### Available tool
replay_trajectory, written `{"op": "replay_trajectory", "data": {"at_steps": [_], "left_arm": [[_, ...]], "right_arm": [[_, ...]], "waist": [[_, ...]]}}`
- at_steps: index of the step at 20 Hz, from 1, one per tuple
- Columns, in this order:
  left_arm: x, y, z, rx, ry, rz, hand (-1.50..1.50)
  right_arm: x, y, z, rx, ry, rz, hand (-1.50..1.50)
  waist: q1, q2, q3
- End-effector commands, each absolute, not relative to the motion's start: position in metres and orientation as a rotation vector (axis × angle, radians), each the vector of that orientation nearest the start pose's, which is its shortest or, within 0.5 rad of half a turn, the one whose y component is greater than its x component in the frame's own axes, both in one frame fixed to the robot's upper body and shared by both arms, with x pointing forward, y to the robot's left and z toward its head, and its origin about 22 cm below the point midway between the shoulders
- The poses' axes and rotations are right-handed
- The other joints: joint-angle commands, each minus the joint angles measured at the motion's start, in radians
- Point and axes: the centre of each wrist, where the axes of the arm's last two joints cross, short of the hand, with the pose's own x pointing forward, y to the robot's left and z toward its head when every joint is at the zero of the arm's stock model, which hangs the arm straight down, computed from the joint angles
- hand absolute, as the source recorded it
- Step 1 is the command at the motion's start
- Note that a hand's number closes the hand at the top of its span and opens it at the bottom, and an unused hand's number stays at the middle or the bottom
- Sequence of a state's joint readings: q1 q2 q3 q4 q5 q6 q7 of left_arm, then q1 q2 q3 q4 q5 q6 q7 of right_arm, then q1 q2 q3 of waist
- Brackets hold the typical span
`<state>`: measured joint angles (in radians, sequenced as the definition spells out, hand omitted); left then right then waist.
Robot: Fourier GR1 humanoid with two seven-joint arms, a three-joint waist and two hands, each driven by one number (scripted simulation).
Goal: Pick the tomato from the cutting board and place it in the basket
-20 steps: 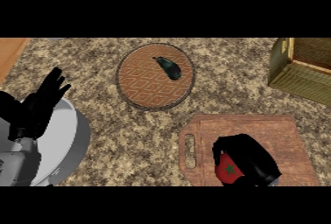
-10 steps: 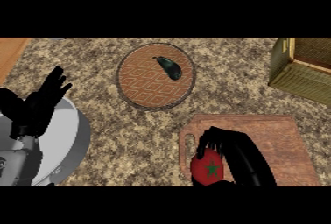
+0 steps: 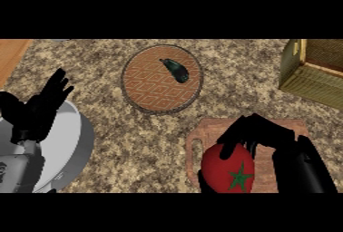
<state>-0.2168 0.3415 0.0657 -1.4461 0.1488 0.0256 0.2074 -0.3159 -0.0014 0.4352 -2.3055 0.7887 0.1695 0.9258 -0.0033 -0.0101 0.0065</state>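
the tomato [image 3: 229,172] is seen at the lower right of the frame, over the cutting board [image 3: 268,131], gripped by the curled fingers of the right hand [image 3: 258,133]. the basket [image 3: 315,72] is found at the upper right edge. the left hand [image 3: 43,106] is held open at the left, fingers up. a dark vegetable [image 3: 175,70] is lying on the round plate [image 3: 150,88] at upper centre.

The tomato [image 3: 229,172] is held in the right hand above the cutting board [image 3: 271,174] (basket [image 3: 313,72] far right, behind).
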Motion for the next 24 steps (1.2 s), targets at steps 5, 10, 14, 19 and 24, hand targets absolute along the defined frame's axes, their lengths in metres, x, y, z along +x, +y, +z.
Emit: {"op": "replay_trajectory", "data": {"at_steps": [5, 10, 14, 19, 24], "left_arm": [[0.295, 0.307, 0.050, 0.196, -1.387, -0.081, 0.00], [0.294, 0.319, 0.052, 0.187, -1.365, -0.082, 0.00], [0.300, 0.307, 0.047, 0.190, -1.381, -0.075, 0.00], [0.303, 0.315, 0.043, 0.193, -1.382, -0.087, 0.00], [0.296, 0.290, 0.040, 0.184, -1.398, -0.082, 0.00]], "right_arm": [[0.198, -0.133, 0.282, -0.760, -1.704, 0.411, 1.50], [0.240, -0.141, 0.314, -0.837, -1.713, 0.315, 1.50], [0.251, -0.158, 0.339, -0.896, -1.722, 0.256, 1.50], [0.287, -0.186, 0.367, -1.033, -1.630, 0.245, 1.50], [0.319, -0.220, 0.367, -1.171, -1.545, 0.228, 1.50]], "waist": [[0.004, 0.007, -0.009], [0.012, 0.010, -0.008], [0.002, 0.009, -0.007], [0.002, 0.013, -0.008], [0.009, 0.013, -0.007]]}}
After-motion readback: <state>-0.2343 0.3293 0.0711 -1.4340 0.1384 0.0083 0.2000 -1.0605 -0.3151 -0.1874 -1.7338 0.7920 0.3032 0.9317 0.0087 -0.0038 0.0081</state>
